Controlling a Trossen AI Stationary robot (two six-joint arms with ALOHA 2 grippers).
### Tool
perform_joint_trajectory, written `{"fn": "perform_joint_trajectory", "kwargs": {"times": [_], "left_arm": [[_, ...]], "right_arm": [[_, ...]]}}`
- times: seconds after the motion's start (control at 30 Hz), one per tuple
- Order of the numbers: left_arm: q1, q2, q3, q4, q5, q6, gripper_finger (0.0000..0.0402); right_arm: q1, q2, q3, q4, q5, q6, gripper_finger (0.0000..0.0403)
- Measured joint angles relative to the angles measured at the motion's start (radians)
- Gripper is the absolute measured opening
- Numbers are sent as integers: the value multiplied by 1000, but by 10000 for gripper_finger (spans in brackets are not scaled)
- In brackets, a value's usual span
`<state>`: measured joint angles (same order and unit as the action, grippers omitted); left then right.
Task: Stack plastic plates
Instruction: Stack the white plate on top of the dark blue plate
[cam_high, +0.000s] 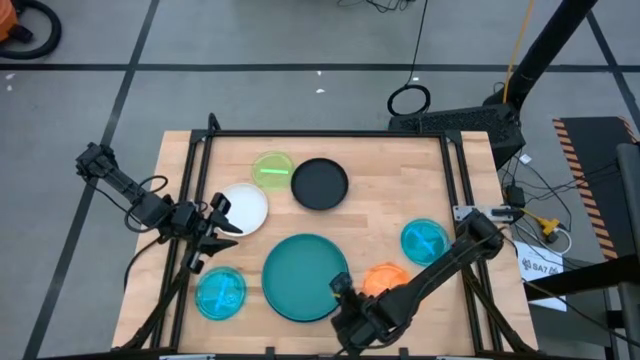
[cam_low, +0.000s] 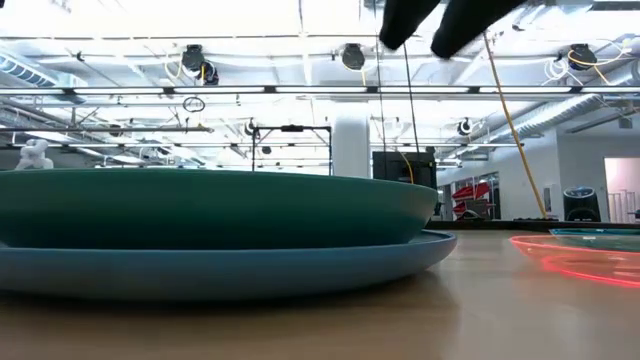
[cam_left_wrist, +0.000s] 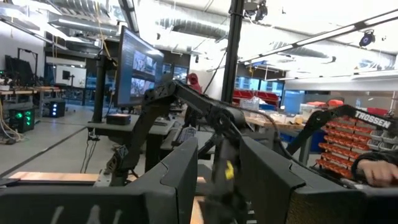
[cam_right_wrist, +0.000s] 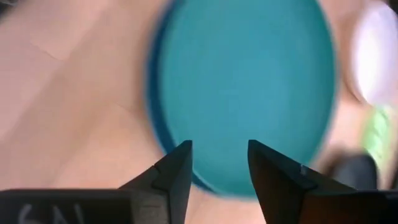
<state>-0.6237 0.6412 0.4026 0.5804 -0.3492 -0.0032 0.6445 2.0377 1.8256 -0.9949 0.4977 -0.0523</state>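
On the wooden worktop (cam_high: 400, 190) the large teal plate (cam_high: 305, 275) sat nested on a blue plate (cam_low: 230, 272), near the front edge. The right pincer (cam_high: 340, 288) hung over that stack's rim, fingers (cam_right_wrist: 174, 171) apart and empty. The left pincer (cam_high: 222, 222) waited beside the white plate (cam_high: 245, 207), its fingers spread — holding nothing. A green plate (cam_high: 272, 168) and black plate (cam_high: 320, 183) lay farther back; a cyan plate (cam_high: 220, 292) sat front-left, an orange plate (cam_high: 385, 277) and another cyan one (cam_high: 424, 240) to the right.
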Motion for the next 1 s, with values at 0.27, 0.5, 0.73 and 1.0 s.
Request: {"fn": "perform_joint_trajectory", "kwargs": {"times": [0.27,0.5,0.73,1.0], "left_arm": [[0,1,0,0,0,-33,127],[0,70,0,5,-59,-54,127],[6,152,0,17,-334,-94,127],[138,241,0,-15,-606,-238,127]], "right_arm": [[-1,-140,-44,-392,268,225,117],[-3,-544,-486,-191,370,271,74],[-123,-952,-980,504,365,-50,44],[-364,-1243,-1251,1112,88,-402,12]]}}
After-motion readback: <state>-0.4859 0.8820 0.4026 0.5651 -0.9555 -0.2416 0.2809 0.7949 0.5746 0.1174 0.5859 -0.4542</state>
